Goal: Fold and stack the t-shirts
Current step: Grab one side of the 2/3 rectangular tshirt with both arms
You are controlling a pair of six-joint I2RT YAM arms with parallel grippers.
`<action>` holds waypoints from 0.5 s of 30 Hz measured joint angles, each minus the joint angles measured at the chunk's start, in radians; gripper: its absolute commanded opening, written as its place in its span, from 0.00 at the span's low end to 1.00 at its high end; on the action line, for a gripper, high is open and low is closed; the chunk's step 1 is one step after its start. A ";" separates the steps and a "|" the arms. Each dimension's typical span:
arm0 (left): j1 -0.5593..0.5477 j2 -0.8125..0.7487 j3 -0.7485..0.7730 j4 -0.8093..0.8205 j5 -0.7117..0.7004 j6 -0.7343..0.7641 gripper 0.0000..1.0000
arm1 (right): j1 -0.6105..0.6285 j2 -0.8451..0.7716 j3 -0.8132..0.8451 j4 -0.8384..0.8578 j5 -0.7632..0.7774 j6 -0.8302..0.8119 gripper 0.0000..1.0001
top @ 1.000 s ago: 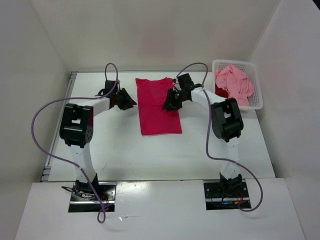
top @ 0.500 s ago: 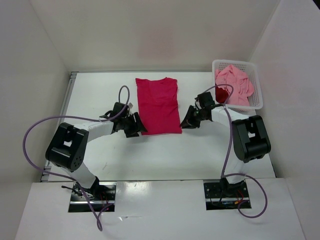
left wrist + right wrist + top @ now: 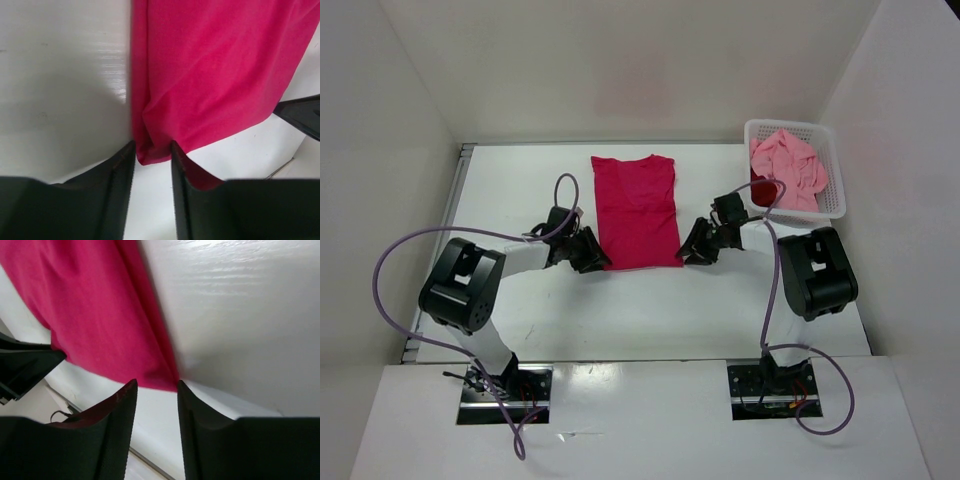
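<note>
Left gripper (image 3: 152,150) and right gripper (image 3: 156,387) — parted — flank magenta-red t-shirt (image 3: 637,205).

Left claw (image 3: 592,252) and right claw (image 3: 694,250) low, angled inward, jaws narrowly apart

The magenta-red t-shirt (image 3: 95,305) is seen spread flat on the white table (image 3: 240,315). Right at its corner the right end effector (image 3: 156,386) is poised low, jaws parted, the corner just at the gap.
</note>
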 measured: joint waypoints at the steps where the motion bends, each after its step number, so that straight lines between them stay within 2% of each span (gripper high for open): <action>1: 0.000 0.005 0.000 0.003 0.000 -0.003 0.38 | 0.000 0.012 0.000 0.008 -0.001 0.005 0.40; 2: 0.000 0.009 0.000 0.006 0.002 -0.005 0.32 | 0.000 0.025 -0.001 0.018 -0.002 0.010 0.39; 6: 0.000 0.021 0.002 0.008 0.001 -0.009 0.16 | 0.000 0.055 -0.008 0.037 -0.019 0.024 0.20; 10: 0.000 0.024 0.003 0.008 0.003 -0.008 0.07 | 0.000 0.063 -0.010 0.039 -0.019 0.028 0.08; 15: -0.003 0.013 0.009 -0.030 0.003 0.008 0.00 | 0.007 0.049 -0.031 0.038 -0.015 0.033 0.01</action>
